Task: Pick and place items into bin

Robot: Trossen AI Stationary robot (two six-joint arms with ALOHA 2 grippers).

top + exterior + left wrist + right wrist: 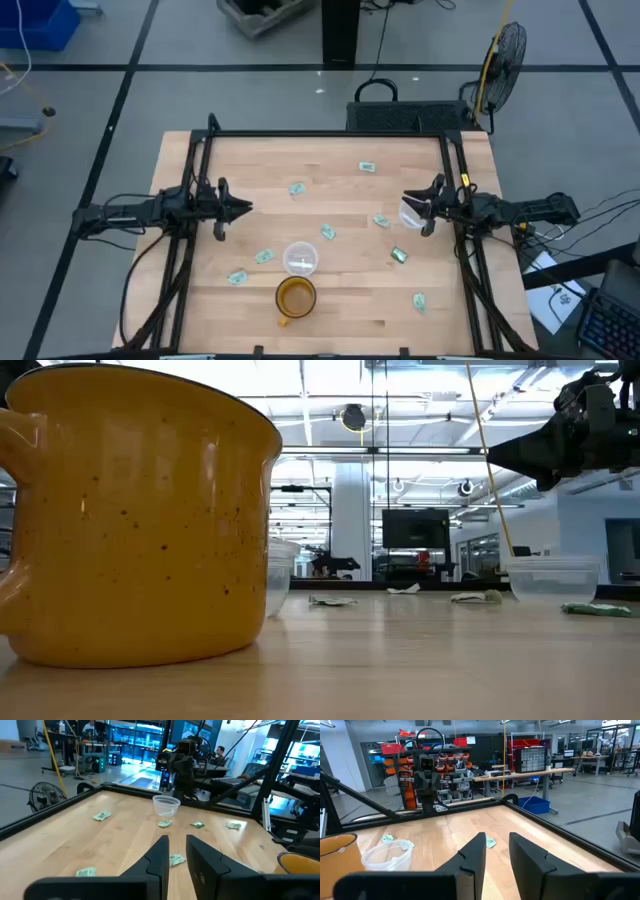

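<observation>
Your left gripper [243, 208] and right gripper [408, 200] both hover empty, fingers slightly parted; the packets [327, 232] lie scattered on the surface [340, 300] between them; none binned yet, so judge everything left.

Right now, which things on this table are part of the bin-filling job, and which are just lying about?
Job:
- green-and-white packets scattered over the table
- clear tub on the right and clear tub beside the mug: either could be the bin

Lying about:
- yellow mug
- fan, on the floor beyond the table
</observation>
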